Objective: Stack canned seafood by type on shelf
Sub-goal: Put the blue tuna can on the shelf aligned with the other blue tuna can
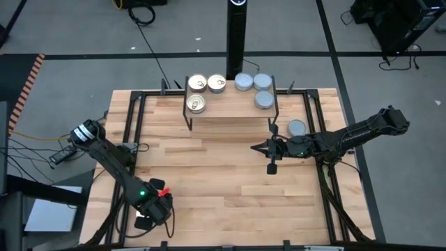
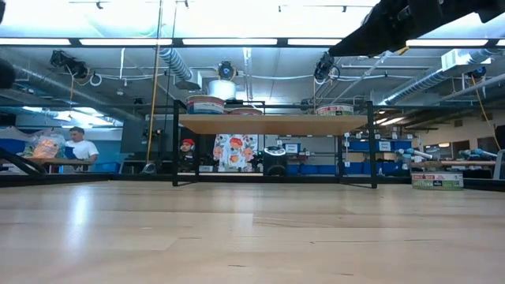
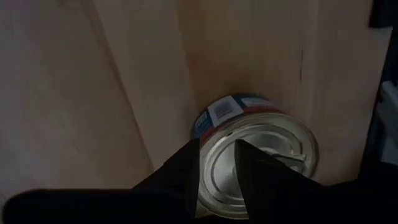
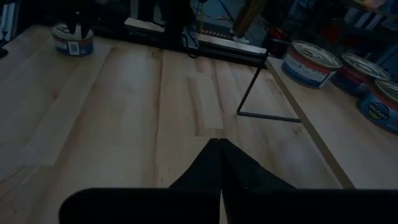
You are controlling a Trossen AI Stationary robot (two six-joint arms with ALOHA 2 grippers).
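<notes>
The left gripper hung at the desk's near left corner with its fingers a little apart over the rim of a gold-lidded tin lying there, not clamped. Six tins sat on the shelf, gold to the left and blue-grey to the right, with another blue-grey tin on the desk beside it. The right gripper waited mid-desk, fingers together; closing on so shallow a bite, the left fingers might pinch only the lip, and the tin could skid or tip away.

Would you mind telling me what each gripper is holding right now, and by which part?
Nothing is held. The left gripper hovers with jaws parted above a tin's lid; the right gripper is shut on nothing.
</notes>
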